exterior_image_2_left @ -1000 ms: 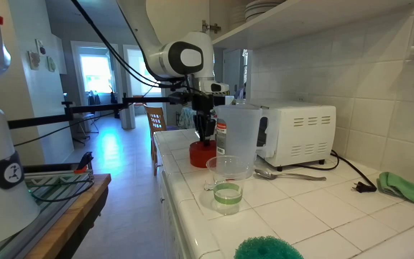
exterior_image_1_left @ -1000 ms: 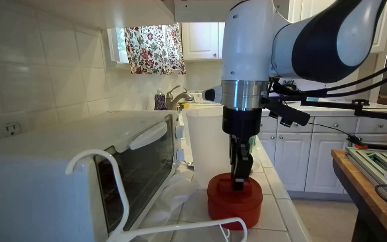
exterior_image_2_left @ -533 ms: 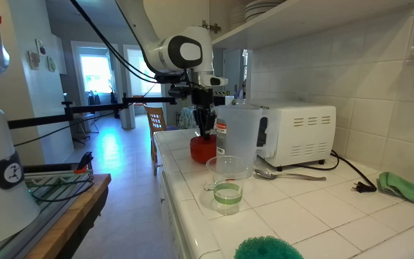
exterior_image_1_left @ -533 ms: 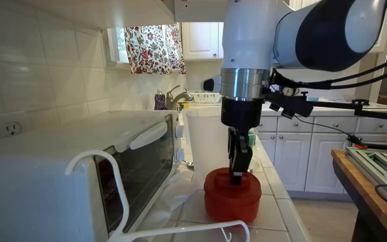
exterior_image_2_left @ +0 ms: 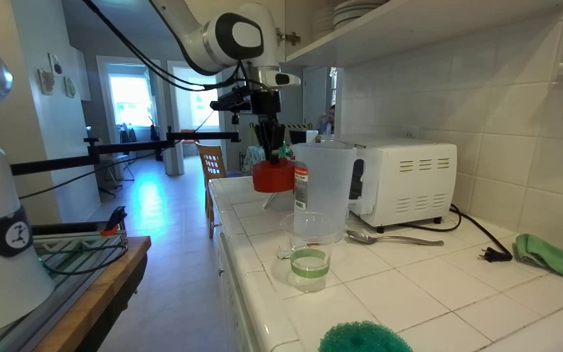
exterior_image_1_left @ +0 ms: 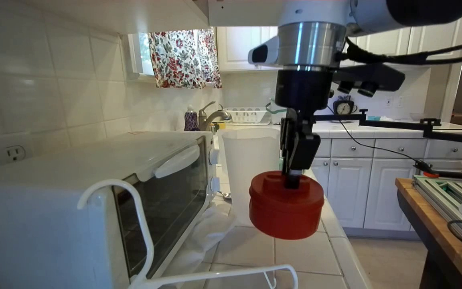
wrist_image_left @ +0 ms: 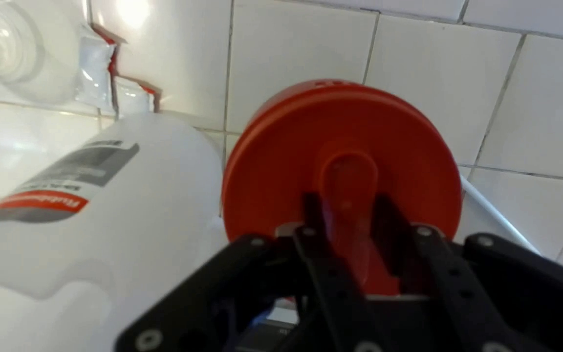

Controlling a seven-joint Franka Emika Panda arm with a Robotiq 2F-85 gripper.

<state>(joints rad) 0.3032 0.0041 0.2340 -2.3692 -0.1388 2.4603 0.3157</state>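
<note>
Red container point(exterior_image_1_left: 286, 212) grasped in the hand point(exterior_image_1_left: 293, 182) by its lid handle point(wrist_image_left: 349, 183), clear of the surface point(exterior_image_1_left: 247, 245) below; beside the hand, pitcher point(exterior_image_2_left: 330, 178) with label point(wrist_image_left: 59, 198) seemingly reading "Rubbermaid".

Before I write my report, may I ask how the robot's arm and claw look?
The arm is white, with a black patch around a white oval, a silver ring, black cables and a round emblem near its base. The black claw shows round screw heads.
</note>
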